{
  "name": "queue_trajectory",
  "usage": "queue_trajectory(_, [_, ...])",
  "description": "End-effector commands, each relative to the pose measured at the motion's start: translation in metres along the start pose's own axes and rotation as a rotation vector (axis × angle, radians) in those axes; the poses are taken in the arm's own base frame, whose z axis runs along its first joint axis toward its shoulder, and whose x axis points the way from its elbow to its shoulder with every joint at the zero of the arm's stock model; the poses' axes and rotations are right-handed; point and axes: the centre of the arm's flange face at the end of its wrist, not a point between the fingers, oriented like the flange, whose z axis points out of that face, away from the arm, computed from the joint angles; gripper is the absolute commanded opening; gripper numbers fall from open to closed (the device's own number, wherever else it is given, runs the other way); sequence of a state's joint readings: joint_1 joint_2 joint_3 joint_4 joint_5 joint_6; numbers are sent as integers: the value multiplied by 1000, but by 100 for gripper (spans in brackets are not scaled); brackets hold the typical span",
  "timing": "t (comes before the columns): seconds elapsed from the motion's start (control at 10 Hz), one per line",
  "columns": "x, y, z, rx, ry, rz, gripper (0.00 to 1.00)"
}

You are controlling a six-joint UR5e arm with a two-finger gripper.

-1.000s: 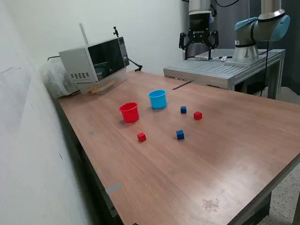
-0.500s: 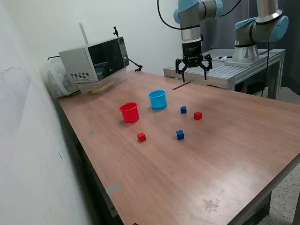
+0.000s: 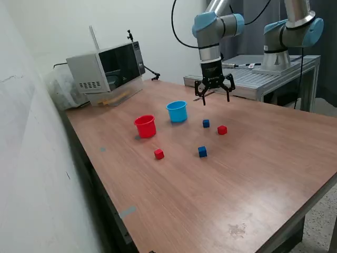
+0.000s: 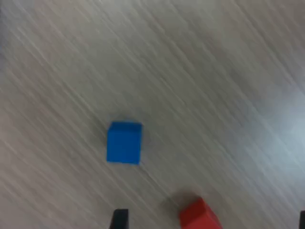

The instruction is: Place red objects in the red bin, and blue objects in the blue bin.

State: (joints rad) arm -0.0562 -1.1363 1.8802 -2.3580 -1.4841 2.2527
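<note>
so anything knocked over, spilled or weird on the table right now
Nothing stands out. The red cup and light-blue cup both stand upright, four small cubes sit loose on the table, and the gripper hangs open above them.

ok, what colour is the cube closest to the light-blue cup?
Dark blue. The cube sits just to the exterior view's right of the cup; the exterior view shows it best.

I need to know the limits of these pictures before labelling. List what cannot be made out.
- Inside of the red cup and light-blue cup: exterior view, hidden by their walls.
- Gripper fingertips: wrist view, cut off at the edge.
- Red cube: wrist view, blurred and partly cut off.
- Microwave controls: exterior view, too small.
</note>
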Motion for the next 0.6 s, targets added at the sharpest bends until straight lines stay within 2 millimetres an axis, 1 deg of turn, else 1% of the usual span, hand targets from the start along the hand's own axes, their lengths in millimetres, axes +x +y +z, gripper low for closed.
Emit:
queue_trajectory(0.0, [-21, -12, 36, 22, 28, 33, 100])
queue_trajectory(0.1, [-26, -15, 46, 29, 35, 42, 100])
queue_trajectory(0.2, [-34, -18, 51, 31, 38, 53, 100])
queue_trajectory(0.3, [-42, -23, 53, 31, 38, 67, 100])
queue_trajectory(0.5, [-48, -23, 56, 31, 40, 58, 100])
